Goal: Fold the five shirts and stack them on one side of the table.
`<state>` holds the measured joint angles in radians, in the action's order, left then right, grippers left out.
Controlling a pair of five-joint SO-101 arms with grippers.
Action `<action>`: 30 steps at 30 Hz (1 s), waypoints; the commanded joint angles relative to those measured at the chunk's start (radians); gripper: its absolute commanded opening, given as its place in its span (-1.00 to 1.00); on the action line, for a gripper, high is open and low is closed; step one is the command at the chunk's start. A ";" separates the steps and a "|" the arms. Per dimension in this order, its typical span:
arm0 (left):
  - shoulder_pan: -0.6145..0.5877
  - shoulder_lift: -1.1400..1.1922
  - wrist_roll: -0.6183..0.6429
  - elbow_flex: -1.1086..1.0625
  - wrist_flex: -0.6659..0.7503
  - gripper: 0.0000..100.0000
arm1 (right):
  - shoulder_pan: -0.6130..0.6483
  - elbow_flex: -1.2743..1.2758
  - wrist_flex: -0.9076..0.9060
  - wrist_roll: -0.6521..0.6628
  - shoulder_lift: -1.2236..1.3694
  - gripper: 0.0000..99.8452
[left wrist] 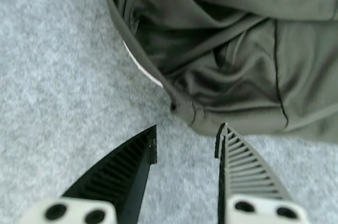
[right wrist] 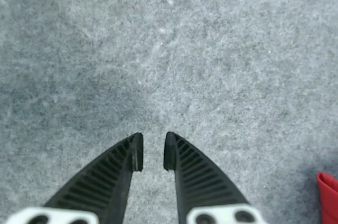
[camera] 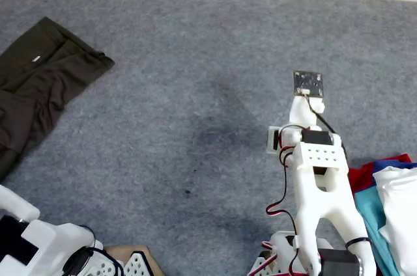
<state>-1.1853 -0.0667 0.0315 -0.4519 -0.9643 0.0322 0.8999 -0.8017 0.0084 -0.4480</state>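
Ribbed fingers (left wrist: 127, 174) near crumpled olive shirt (left wrist: 227, 49)

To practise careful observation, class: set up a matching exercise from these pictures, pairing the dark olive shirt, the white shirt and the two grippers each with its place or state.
1 olive shirt
2 white shirt
3 left gripper
4 right gripper

A nearly shut over bare grey table
B crumpled at the table's far left
C on top of the pile at the right edge
D open, just short of the olive shirt's edge

Pairs: 1-B, 2-C, 3-D, 4-A.
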 commanded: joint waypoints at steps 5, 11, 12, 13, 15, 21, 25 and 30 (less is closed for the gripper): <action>-0.030 -0.004 -0.005 -0.039 0.109 -0.61 | 0.042 -0.002 0.016 0.014 -0.001 -0.85; -0.022 -0.004 -0.005 -0.114 0.219 -0.61 | 0.051 0.004 0.013 0.014 -0.001 -0.85; -0.021 -0.004 -0.005 -0.131 0.244 -0.61 | 0.051 0.018 0.016 0.015 -0.007 -0.85; -0.018 -0.004 -0.003 -0.145 0.269 -0.61 | 0.051 0.025 0.016 0.015 -0.010 -0.85; -0.001 -0.004 -0.003 -0.163 0.302 -0.61 | 0.053 0.031 0.016 0.015 -0.010 -0.85; 0.073 -0.004 -0.003 -0.177 0.318 -0.62 | 0.053 0.033 0.016 0.015 -0.010 -0.85; 0.139 -0.005 -0.003 -0.177 0.318 -0.83 | 0.053 0.038 0.018 0.015 -0.010 -0.85; 0.228 -0.015 -0.002 -0.173 0.296 -0.98 | 0.053 0.039 0.018 0.011 -0.004 -0.85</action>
<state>-1.0365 -0.0667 0.0330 -0.6329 -0.6605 0.0783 0.9383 -0.7986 0.0115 -0.4450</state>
